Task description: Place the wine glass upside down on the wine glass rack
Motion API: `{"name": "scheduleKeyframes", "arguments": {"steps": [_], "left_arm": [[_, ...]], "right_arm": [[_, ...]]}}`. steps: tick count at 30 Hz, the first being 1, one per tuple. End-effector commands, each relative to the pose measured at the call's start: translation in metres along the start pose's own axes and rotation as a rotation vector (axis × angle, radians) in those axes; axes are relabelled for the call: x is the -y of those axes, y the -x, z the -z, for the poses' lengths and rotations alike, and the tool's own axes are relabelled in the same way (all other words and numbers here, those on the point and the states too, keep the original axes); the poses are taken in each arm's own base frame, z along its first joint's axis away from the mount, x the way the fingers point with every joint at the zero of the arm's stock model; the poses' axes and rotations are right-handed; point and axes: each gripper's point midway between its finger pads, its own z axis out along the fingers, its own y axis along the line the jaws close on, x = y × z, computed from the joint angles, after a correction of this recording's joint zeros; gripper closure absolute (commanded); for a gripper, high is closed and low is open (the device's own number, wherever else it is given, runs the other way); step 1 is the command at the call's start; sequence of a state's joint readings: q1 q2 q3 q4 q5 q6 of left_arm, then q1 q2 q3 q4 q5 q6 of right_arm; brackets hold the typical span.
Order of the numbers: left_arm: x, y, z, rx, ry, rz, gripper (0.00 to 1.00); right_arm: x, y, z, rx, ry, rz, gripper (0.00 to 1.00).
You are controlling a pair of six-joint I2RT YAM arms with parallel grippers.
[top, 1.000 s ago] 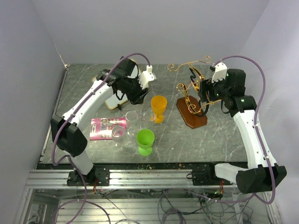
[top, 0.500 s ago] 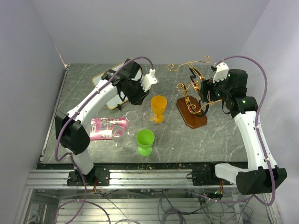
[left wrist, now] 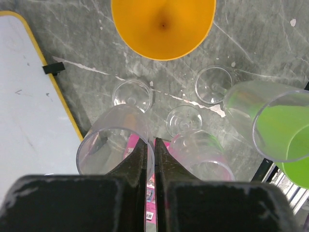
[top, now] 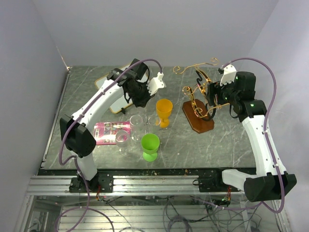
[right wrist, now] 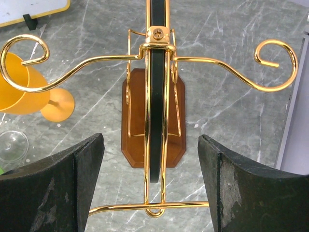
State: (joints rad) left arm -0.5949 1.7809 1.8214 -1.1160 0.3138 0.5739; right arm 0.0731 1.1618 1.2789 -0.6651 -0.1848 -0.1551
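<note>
Between the fingers of my left gripper stands the thin rim of a clear wine glass, upright on the table with its round foot below; the jaws are shut on that rim. From above, the glass is just in front of the left gripper. The wine glass rack, gold wire curls around a black centre on a reddish-brown wooden base, stands at the right. My right gripper is open wide and straddles the rack's centre, a gold crossbar running between its fingers.
Two more clear glasses crowd the held one. An orange goblet is beyond them and a green goblet nearer the front. A pink card lies left, and a yellow-edged whiteboard is behind.
My left gripper has closed from partly open to shut on the clear glass's rim, and the arm shifted slightly. The right arm has not moved.
</note>
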Motion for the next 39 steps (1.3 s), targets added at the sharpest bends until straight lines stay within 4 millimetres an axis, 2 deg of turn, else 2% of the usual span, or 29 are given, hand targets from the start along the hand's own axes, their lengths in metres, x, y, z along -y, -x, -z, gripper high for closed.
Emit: {"name": "scheduleKeyframes", "arguments": {"steps": [1,8,14,18,21,24,26,34,39], "left_arm": [[-0.005,0.020,0.028,0.035,0.055,-0.053,0.93],[-0.015,0.052,0.081,0.150,0.191,-0.049,0.93],[-0.028,0.080,0.146,0.314,0.396,-0.053,0.93],[-0.032,0.107,0.206,0.488,0.538,-0.046,0.93],[-0.037,0.129,0.246,0.612,0.633,-0.056,0.93],[-0.038,0.153,0.286,0.782,0.714,-0.071,0.93],[-0.030,0.169,0.303,0.889,0.706,-0.091,0.93],[0.001,0.209,0.319,1.080,0.467,-0.026,0.93],[0.016,0.218,0.304,1.105,0.318,0.007,0.93]], "right_arm": [[0.009,0.016,0.011,0.035,-0.043,0.019,0.22],[0.016,0.031,0.019,0.058,-0.072,0.065,0.22],[0.013,0.056,0.032,0.114,-0.047,0.118,0.22],[0.010,0.097,0.048,0.223,-0.028,0.129,0.21],[0.000,0.130,0.056,0.318,0.033,0.134,0.17],[-0.014,0.160,0.054,0.403,0.125,0.105,0.16],[-0.025,0.175,0.052,0.448,0.201,0.078,0.17],[-0.066,0.205,0.035,0.547,0.505,-0.089,0.17],[-0.092,0.216,0.028,0.574,0.630,-0.141,0.20]]}}
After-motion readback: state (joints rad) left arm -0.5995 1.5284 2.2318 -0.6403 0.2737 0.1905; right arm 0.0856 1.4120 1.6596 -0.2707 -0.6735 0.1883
